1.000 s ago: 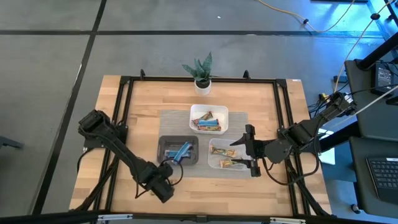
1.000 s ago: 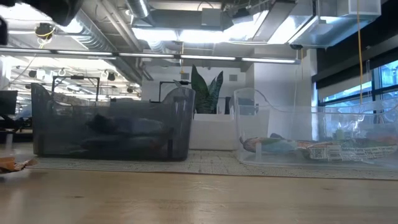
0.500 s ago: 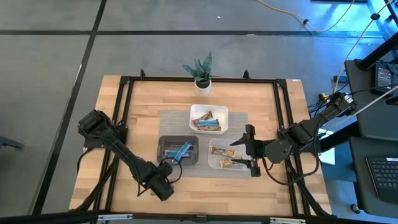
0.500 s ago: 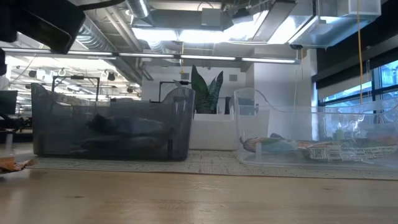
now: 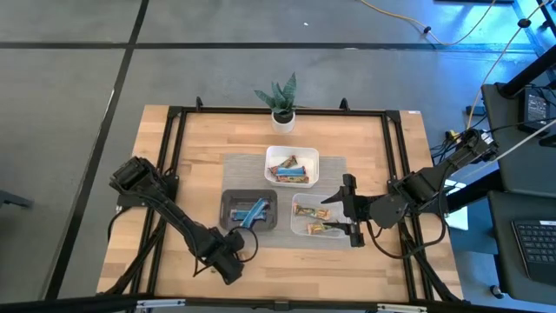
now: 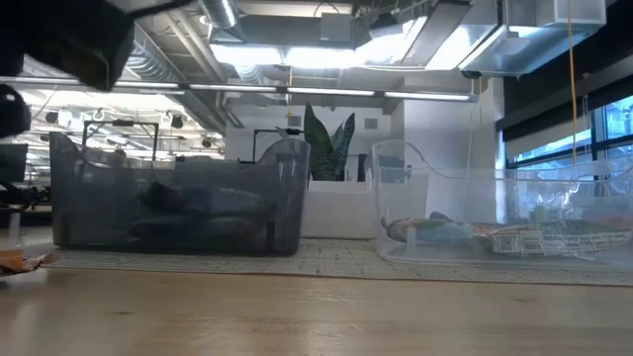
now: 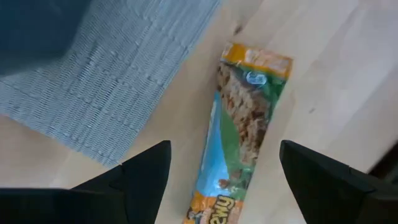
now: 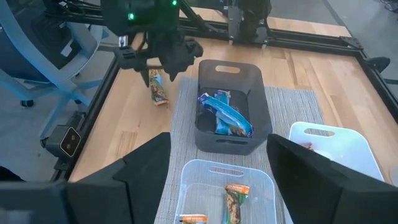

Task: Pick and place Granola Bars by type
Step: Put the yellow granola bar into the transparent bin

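Note:
A green-and-tan granola bar [image 7: 239, 130] lies flat on the bare wood beside the grey mat's corner, near the table's near-left part; it also shows as the bar [image 8: 158, 87] in the right wrist view. My left gripper [image 7: 225, 149] hovers over it, open, one finger on each side and clear of it. In the high view my left gripper [image 5: 228, 259] hides the bar. My right gripper [image 5: 346, 209] waits open by the clear tray's right side. Blue bars [image 5: 252, 210] lie in the black tray [image 5: 233, 202], and green-and-tan bars [image 5: 323, 228] lie in the clear tray [image 5: 300, 213].
A white tray [image 5: 271, 156] at the mat's far side holds brown and blue bars. All three trays stand on the grey mat [image 5: 339, 165]. A potted plant [image 5: 281, 100] sits at the far edge. A black frame [image 5: 174, 139] runs along the table's sides.
My left gripper has come down toward the bar on the wood; in the low view its dark bulk fills more of the upper left corner than before. The right arm and the bars have kept still.

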`<control>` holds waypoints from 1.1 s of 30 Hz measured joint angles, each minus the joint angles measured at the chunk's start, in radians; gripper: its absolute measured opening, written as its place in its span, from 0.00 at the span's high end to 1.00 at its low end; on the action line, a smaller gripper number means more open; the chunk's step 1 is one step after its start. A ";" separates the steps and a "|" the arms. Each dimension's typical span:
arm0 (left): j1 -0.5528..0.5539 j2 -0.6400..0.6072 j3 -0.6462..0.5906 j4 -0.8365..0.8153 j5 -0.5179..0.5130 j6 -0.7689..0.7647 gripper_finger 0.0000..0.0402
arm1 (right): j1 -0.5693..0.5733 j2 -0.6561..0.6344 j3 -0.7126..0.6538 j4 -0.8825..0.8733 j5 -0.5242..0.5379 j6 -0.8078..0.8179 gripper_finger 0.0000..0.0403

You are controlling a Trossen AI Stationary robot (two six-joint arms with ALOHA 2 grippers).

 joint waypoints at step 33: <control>0.000 0.167 0.125 -0.110 0.066 0.074 0.66 | -0.084 0.000 0.000 -0.009 0.000 -0.053 0.33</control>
